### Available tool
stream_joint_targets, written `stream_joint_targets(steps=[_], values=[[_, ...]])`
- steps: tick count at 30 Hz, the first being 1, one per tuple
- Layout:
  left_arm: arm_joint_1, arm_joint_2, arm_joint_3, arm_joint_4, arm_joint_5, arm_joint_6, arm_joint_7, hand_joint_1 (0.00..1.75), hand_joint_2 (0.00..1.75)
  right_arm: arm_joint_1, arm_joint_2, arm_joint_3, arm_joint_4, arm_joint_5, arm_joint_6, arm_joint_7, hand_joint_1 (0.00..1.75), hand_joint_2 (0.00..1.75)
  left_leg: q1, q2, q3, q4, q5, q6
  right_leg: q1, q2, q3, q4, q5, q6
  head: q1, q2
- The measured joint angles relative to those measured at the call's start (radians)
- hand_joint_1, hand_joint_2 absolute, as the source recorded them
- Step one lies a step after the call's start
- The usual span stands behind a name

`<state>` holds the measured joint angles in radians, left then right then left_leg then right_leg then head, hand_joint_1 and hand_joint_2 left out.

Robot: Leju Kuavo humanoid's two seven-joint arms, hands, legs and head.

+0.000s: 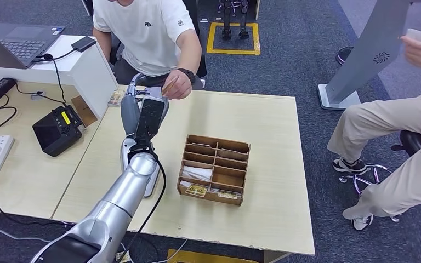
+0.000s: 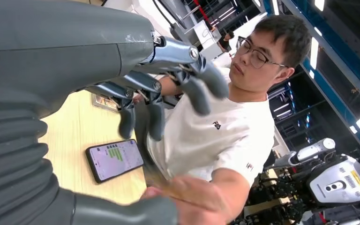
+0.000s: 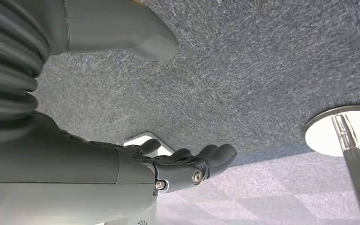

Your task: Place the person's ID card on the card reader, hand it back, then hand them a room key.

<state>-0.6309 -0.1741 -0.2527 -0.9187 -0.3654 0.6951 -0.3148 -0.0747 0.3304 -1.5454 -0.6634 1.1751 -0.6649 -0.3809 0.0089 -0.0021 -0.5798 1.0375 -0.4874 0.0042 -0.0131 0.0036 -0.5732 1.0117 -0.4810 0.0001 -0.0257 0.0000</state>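
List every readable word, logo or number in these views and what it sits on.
"FILA" logo, small, on the chest of the person's white T-shirt, read in the left wrist view.
Phone screen: green chat bubbles, text too small to read.
Black device at left: yellow label, too blurred.
Labels on cards in the wooden organizer: too small.

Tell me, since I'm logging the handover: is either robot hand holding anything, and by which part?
Nothing held. The left hand is open, reaching toward the tan card pinched by its end in the person's hand. The right hand hangs empty.
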Motion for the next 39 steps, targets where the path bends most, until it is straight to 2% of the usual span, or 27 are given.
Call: stream_joint_targets(steps=[6, 14, 23, 29, 34, 39], values=[[0.003, -0.002, 0.002, 0.004, 0.047, -0.001, -0.046, 0.0, 1.75, 0.0, 0.0, 0.0, 0.002, 0.011, 0.0, 0.018, 0.0, 1.75, 0.0, 0.0, 0.0, 0.0, 0.0, 0.0, 0.0, 0.0, 0.0, 0.0, 0.0, 0.0, 0.0, 0.0], [0.055, 0.0, 0.002, -0.068, 0.14, -0.022, -0.093, 0.0, 1.75, 0.0, 0.0, 0.0, 0.0, -0.031, 0.0, 0.037, 0.0, 1.75, 0.0, 0.0, 0.0, 0.0, 0.0, 0.0, 0.0, 0.0, 0.0, 0.0, 0.0, 0.0, 0.0, 0.0], [0.232, 0.037, -0.024, -0.319, 0.288, -0.125, -0.145, 0.0, 1.75, 0.001, 0.0, 0.0, -0.02, -0.101, 0.0, 0.068, 0.0, 1.75, 0.0, 0.001, -0.001, 0.0, 0.0, 0.0, 0.0, 0.001, -0.001, 0.0, -0.001, 0.0, 0.0, 0.0], [0.379, 0.101, -0.117, -0.506, 0.365, -0.287, -0.244, 0.0, 1.75, 0.003, 0.0, 0.0, -0.037, -0.119, 0.0, 0.07, 0.0, 1.75, 0.0, 0.001, -0.001, 0.0, -0.001, 0.0, 0.0, 0.001, -0.001, 0.0, -0.001, 0.001, 0.0, 0.0], [0.488, 0.152, -0.217, -0.631, 0.335, -0.338, -0.342, 0.0, 1.75, 0.005, 0.0, 0.0, -0.052, -0.092, 0.0, 0.068, 0.0, 1.75, 0.0, 0.001, -0.001, 0.0, -0.002, 0.001, 0.0, 0.001, -0.001, 0.0, -0.002, 0.001, 0.0, 0.0], [0.53, 0.19, -0.279, -0.679, 0.239, -0.345, -0.371, 0.0, 1.75, 0.005, 0.0, 0.0, -0.059, -0.07, 0.0, 0.061, 0.0, 1.75, 0.0, 0.001, -0.001, 0.0, -0.002, 0.001, 0.0, 0.001, -0.001, 0.0, -0.002, 0.001, 0.0, 0.0]])
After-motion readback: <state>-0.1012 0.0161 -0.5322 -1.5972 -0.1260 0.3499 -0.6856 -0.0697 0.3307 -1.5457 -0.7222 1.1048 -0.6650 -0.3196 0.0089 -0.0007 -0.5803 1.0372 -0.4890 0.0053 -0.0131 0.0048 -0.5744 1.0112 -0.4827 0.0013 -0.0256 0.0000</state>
